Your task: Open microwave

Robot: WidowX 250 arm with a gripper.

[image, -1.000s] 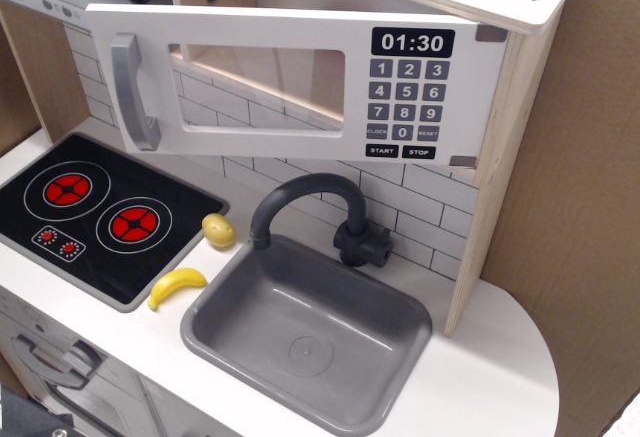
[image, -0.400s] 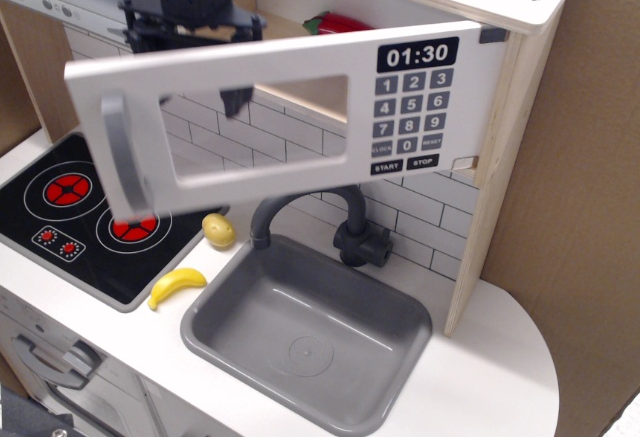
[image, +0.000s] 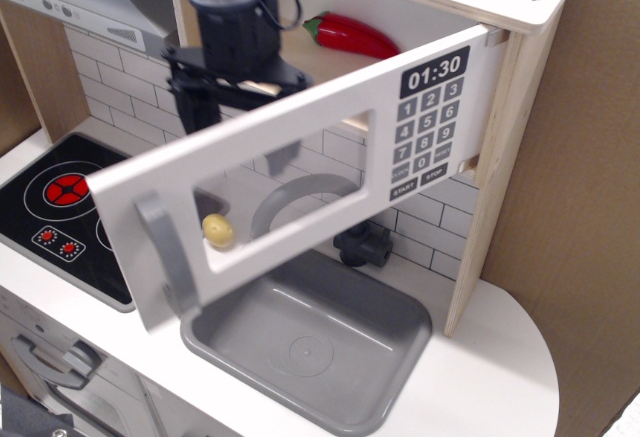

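The microwave (image: 500, 7) is a pale wooden box at the top of the toy kitchen. Its white door (image: 300, 147) stands swung far open toward me, hinged on the right. The grey bar handle (image: 168, 257) is at the door's lower left, and the black keypad (image: 424, 127) with the 01:30 clock is at its right. My black gripper (image: 238, 122) is just behind the door's top edge in the opening. Its jaws look spread; one finger (image: 194, 107) shows above the door, and the other is partly hidden behind it. It holds nothing.
A red chili pepper (image: 350, 35) lies inside the microwave. Below are a grey sink (image: 400, 302) with a dark faucet (image: 362, 243), a black hob (image: 60, 217) with red rings at the left, and a yellow ball-like fruit (image: 218, 229) seen through the door window. A cardboard wall (image: 580, 217) stands at the right.
The door has swung from nearly shut to wide open. The gripper has come down behind its top edge and moved right. The pepper inside now shows, and the banana is hidden by the door.
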